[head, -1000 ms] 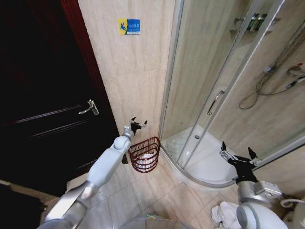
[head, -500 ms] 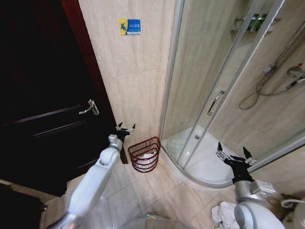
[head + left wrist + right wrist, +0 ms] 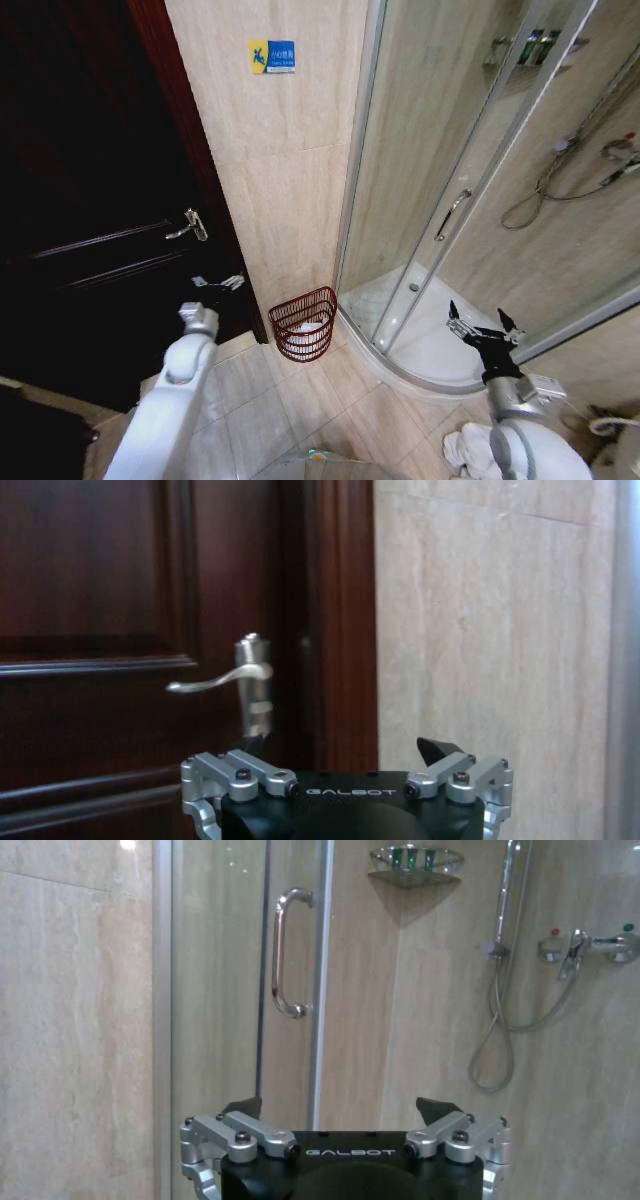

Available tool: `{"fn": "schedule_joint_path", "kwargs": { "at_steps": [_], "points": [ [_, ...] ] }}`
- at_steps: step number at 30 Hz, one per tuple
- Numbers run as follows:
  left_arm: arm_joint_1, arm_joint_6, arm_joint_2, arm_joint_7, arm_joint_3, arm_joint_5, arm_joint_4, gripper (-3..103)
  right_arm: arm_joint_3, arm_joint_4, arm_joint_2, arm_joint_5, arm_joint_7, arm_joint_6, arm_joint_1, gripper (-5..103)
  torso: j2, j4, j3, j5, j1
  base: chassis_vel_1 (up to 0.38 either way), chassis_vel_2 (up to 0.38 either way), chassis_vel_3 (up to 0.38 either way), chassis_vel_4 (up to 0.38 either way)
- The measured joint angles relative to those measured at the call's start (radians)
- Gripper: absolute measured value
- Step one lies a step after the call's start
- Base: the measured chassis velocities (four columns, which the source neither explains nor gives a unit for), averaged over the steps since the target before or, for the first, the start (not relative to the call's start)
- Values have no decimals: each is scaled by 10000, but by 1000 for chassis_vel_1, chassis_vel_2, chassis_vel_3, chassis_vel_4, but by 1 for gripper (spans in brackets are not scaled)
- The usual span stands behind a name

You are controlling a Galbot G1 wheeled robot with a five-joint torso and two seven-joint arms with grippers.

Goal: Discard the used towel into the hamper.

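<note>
Hamper (image 3: 304, 323), lower centre, white towel (image 3: 309, 329) inside, between spread-fingered empty left gripper (image 3: 218, 282) at centre-left and likewise released right gripper (image 3: 482, 326) at lower right.

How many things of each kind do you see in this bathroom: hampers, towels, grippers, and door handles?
Hamper: 1
Towels: 2, a white one inside the hamper and a white one on the floor
Grippers: 2, left gripper and right gripper, both open and empty
Door handles: 2, lever handle and shower door handle
Total: 7
</note>
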Motion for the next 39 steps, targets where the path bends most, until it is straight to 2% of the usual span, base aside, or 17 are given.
{"fn": "schedule_joint_path", "kwargs": {
  "at_steps": [6, 9, 11, 13, 15, 19, 22, 31, 39],
  "points": [
    [981, -67, -561, -13, -684, 161, -648, 100, -23, -20, -55, 82, -185, 110, 31, 100, 0, -1, -1, 1, 0, 0, 0, 0, 0],
    [1296, -192, -632, 110, -786, -159, -917, 100, -23, -8, -14, 60, -333, 236, 1, 100, 0, 0, 0, 2, 0, 0, 0, 0, 0],
    [1481, -366, -609, 429, -781, -754, -1133, 100, -57, 128, 57, 55, -478, 297, -91, 100, 0, 0, 0, 2, 0, 0, 0, 0, 0],
    [1529, -463, -598, 603, -741, -930, -1204, 100, -139, 284, 159, 100, -695, 314, -189, 100, 0, -3, 0, 2, 0, 0, 0, 0, 0],
    [1524, -481, -613, 626, -730, -893, -1205, 100, -172, 310, 197, 125, -816, 324, -216, 100, 0, -4, 0, 1, 1, 0, 0, 0, 0],
    [1550, -478, -669, 576, -747, -208, -1128, 100, -288, 237, 269, 152, -1550, 736, -430, 100, -1, -1, 1, 2, 2, 0, 0, 0, 0],
    [1556, -438, -668, 519, -759, -98, -1127, 100, -329, 354, 279, 177, -1727, 810, -659, 100, -1, -1, 1, 2, 1, 0, 0, 0, 0],
    [1478, -414, -712, 471, -554, -218, -1145, 100, -174, 601, 289, 352, -1540, 937, -992, 100, -1, -2, 1, 2, 1, 0, 0, 0, 0],
    [1379, -567, -851, 581, -300, 15, -1085, 100, -119, 673, 340, 163, -1465, 827, -978, 100, -1, -1, 1, 3, 1, 0, 0, 0, 0]
  ]
}}
